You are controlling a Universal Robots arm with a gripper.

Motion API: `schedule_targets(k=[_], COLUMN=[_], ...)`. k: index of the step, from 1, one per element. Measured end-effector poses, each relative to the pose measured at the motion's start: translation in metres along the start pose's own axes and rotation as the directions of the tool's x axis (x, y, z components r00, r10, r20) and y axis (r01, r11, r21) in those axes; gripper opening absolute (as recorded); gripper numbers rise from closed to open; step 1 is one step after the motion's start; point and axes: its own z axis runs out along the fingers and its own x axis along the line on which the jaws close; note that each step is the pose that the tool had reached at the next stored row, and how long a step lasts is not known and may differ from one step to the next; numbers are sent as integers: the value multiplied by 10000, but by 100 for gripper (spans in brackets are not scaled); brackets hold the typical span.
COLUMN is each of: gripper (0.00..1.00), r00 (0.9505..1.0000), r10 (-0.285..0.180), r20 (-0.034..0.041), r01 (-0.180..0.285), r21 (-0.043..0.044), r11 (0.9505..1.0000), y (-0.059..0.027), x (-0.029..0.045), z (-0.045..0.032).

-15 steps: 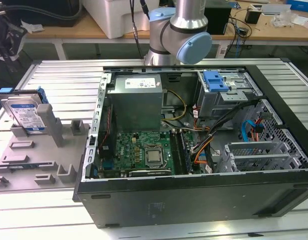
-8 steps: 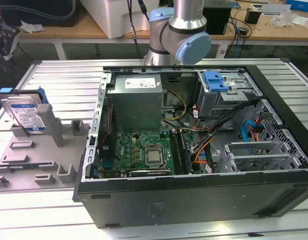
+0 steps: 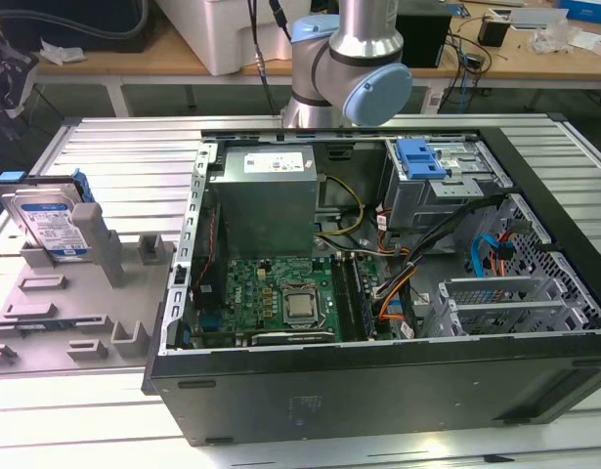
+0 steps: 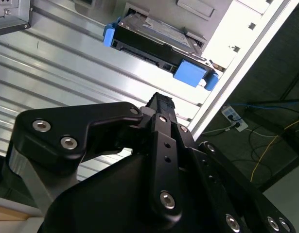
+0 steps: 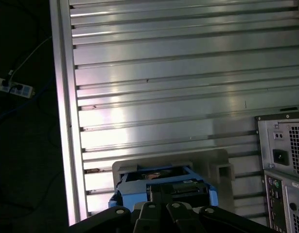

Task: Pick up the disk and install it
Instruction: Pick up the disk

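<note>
Standing on edge in a pale grey plastic rack at the exterior view's left, well apart from the open black computer case, the flat silver metal disk in its blue plastic carrier sits on the ribbed aluminium surface. In both wrist views the black claw hangs near it but apart, with the disk's long edge lying crosswise straight ahead. The claw grips nothing; it is fully shut.

There is 1 disk, 1 grey holder, 1 ribbed tabletop and 1 robot arm. The 1 open computer case contains 1 power supply and 1 motherboard.
</note>
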Motion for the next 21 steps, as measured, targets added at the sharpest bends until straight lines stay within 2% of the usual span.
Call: schedule_targets(k=[6, 13, 17, 21], gripper=[11, 11, 11, 11], r00=[10000, 9981, 9946, 9867], r10=[-39, -616, -1039, -1622], r20=[0, -31, -48, -71], r01=[39, 616, 1040, 1623], r21=[14, 74, 184, 221], r11=[10000, 9981, 9944, 9865], y=[0, 0, -2, -2], x=[0, 0, 2, 3], z=[0, 1, 0, 0])
